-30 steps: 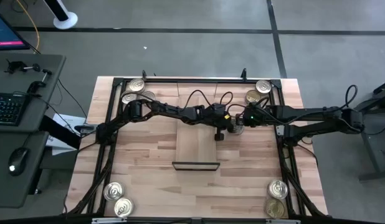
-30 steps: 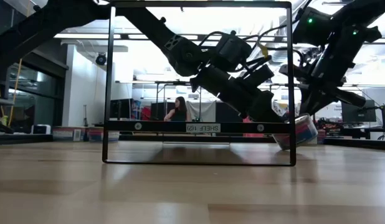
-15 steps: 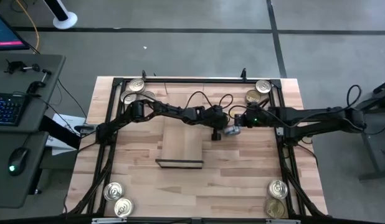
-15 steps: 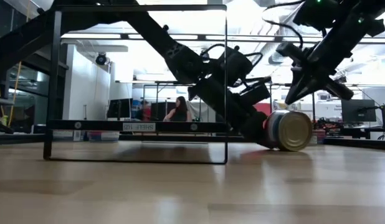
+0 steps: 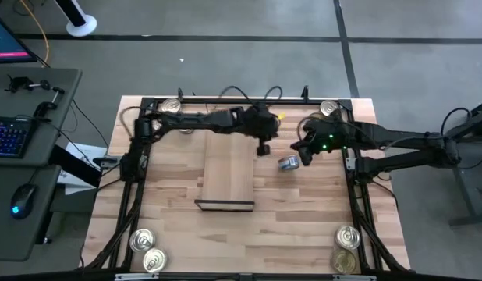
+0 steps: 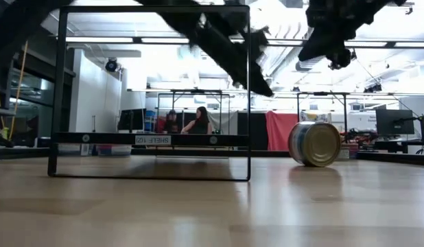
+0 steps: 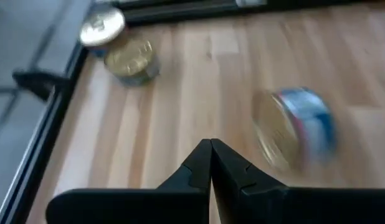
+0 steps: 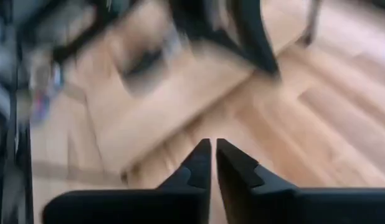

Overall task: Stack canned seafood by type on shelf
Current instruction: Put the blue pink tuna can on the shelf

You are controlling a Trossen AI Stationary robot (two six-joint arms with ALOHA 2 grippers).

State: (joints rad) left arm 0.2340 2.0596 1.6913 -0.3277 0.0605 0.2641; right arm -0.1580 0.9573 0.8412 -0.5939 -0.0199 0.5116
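Observation:
One tin of canned seafood [image 5: 288, 163] lies on its curved side on the table, right of the shelf; its gold lid [image 6: 323, 144] faces the near side. The shelf [image 5: 225, 173] is a light-wood board with a black end frame [image 6: 150, 92]. My left gripper [image 5: 263, 148] hangs shut above the shelf's far right corner, left of the tin [image 7: 295, 127]. My right gripper [image 5: 306, 154] hangs shut above the table, just right of the tin. Neither touches anything.
More tins stand upright in the table's corners: far left [image 5: 172, 107], far right [image 5: 329, 108], near left [image 5: 142, 238] and near right [image 5: 348, 236]. A black rail frame [image 5: 356, 195] runs around the work area. Bare wood lies near the shelf's front end.
Both grippers have risen away from the tin; the left one has also drawn back toward the far edge, and the right one has rolled. The tin, tilted between them a second ago, now lies alone on its side. The shelf has slid toward the table's left.

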